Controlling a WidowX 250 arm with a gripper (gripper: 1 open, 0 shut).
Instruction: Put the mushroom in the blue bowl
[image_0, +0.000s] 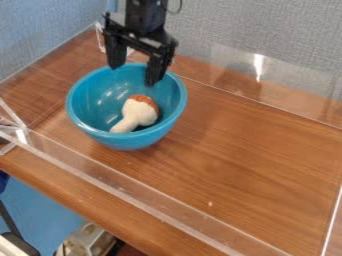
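Mushroom (134, 113) lying on side inside blue bowl (94, 120), task looking done. Claw (139, 62) hanging released above bowl's far rim, grasping nothing. Risk: fingers clipping rim on retreat, tipping bowl.
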